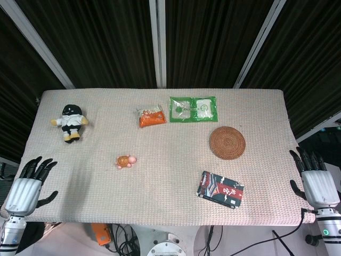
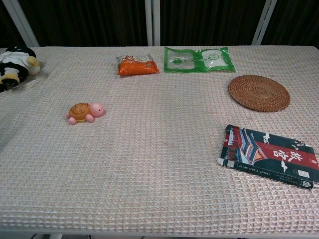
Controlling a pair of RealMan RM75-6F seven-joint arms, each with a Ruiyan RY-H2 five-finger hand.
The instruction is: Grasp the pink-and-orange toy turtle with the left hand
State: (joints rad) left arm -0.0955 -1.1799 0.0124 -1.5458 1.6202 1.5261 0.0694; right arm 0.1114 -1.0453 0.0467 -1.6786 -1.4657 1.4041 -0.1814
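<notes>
Resting: toy turtle (image 1: 126, 161) mid-table | left hand (image 1: 29, 184) well apart, near corner, fingers spread, holding nothing

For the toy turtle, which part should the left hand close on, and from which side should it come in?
Probably the orange shell of the toy turtle, taken from above: it is the broadest, domed part, and the turtle sits upright on the cloth with its pink head pointing right. The left hand, open at the near left edge, has nothing in its way across the table.
</notes>
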